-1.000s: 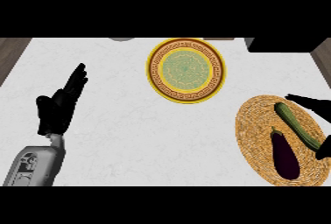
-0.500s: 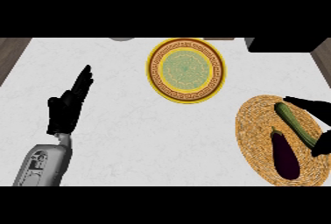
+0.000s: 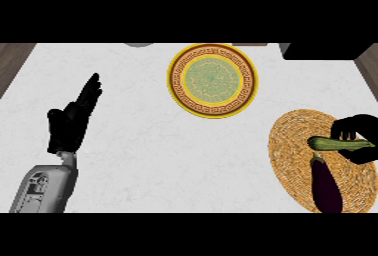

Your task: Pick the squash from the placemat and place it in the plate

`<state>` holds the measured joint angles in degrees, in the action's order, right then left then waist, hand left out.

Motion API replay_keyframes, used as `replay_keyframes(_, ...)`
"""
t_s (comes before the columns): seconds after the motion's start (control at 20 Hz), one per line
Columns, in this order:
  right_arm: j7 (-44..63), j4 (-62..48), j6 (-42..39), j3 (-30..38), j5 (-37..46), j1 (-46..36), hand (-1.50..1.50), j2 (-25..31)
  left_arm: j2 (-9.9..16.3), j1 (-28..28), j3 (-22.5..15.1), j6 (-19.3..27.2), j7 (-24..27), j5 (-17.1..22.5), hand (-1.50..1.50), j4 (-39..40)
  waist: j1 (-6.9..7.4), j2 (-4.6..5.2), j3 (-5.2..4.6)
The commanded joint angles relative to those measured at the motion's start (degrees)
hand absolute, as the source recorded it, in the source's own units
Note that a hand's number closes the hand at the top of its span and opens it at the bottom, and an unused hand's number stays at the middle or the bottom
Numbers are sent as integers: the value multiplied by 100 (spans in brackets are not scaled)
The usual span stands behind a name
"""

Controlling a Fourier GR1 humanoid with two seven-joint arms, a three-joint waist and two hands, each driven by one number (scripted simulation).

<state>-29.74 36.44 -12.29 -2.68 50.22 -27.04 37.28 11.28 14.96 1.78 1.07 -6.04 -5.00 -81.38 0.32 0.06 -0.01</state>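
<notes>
We logged the right hand (image 3: 357,136) at the right edge of the head view, over the round woven placemat (image 3: 295,150), with its fingers and thumb curled around the green squash (image 3: 338,144). The squash lay roughly crosswise, its left end sticking out of the grasp toward the middle of the mat; we could not tell whether it was raised off the mat or resting on it. Just below it on the same placemat lay a dark purple eggplant (image 3: 325,184), lengthwise, its stem end close under the squash. The plate (image 3: 214,80) (yellow rim, brown patterned band, pale green centre) sat on the white marbled counter (image 3: 148,165) up and to the left of the placemat, well apart from the squash and with nothing on it. The left hand (image 3: 72,120) showed at the left side above its grey forearm (image 3: 40,187), fingers straight and pointing up, holding nothing.
</notes>
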Motion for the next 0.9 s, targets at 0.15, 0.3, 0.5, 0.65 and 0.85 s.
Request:
replay_keyframes(0.15,-63,-173,270,319,26,-332,150,-173,-58,-436,-4,-128,228,-33,0,-171,4,-4,1)
replay_keyframes(0.3,1172,237,654,631,-213,1,150,-534,-51,-137,18,20,46,-111,0,-136,-146,-49,-12)
replay_keyframes(0.5,3216,232,1268,999,-144,-29,150,-941,-83,-208,106,110,-8,-84,0,-26,-282,-103,-39)
replay_keyframes(0.65,3700,1183,2121,1002,-39,164,150,-1261,102,-290,195,-48,-44,-6,0,-149,-273,-127,-25)
replay_keyframes(0.85,4020,2517,2628,927,55,-40,150,-1511,-19,-95,199,95,-203,-21,0,-146,-300,-130,-20)
